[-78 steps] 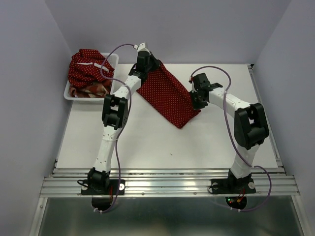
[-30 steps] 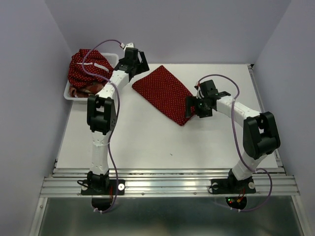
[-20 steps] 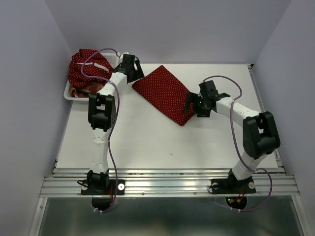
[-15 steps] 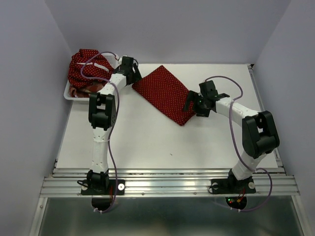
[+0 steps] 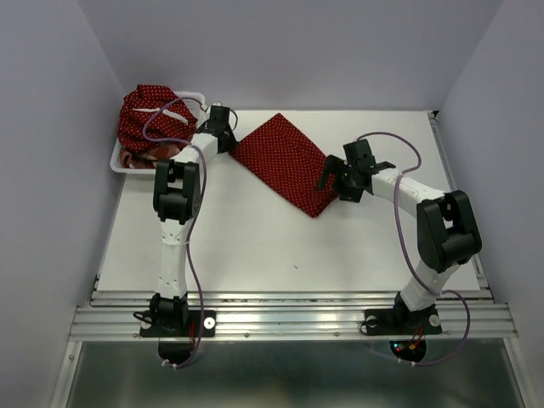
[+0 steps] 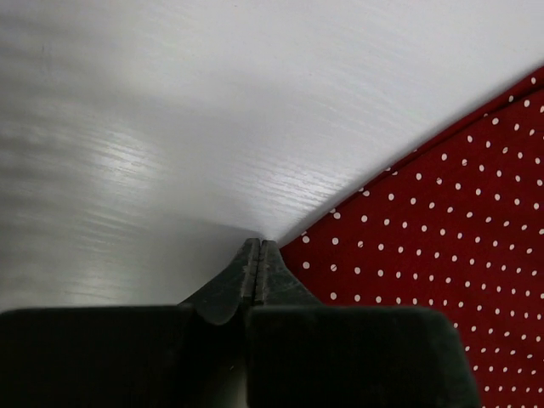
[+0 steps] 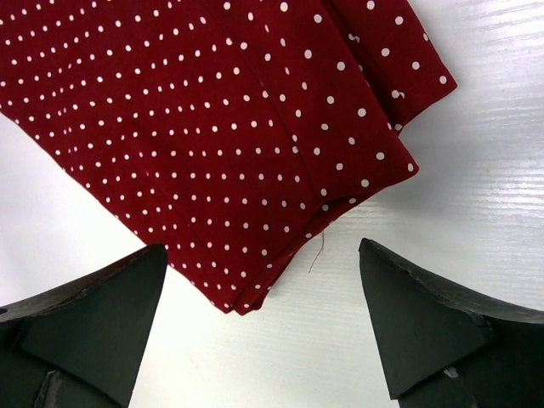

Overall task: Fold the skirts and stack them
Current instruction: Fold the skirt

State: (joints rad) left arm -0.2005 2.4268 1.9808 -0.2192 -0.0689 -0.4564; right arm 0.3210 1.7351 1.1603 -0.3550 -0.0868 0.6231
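Top view: the white mesh basket (image 5: 116, 163) at 10 o'clock holds a crumpled dotted skirt (image 5: 153, 115) heaped over a plaid skirt (image 5: 144, 155). The folded dotted skirt (image 5: 285, 161) lies flat on the white surface (image 5: 255, 246) toward 12.

Left wrist: the left fingers (image 6: 234, 285) are clenched right at its corner, can't tell if they've pinched any cloth.

Right wrist: the right fingers (image 7: 93, 314) are spread wide, released, over the layered corner.
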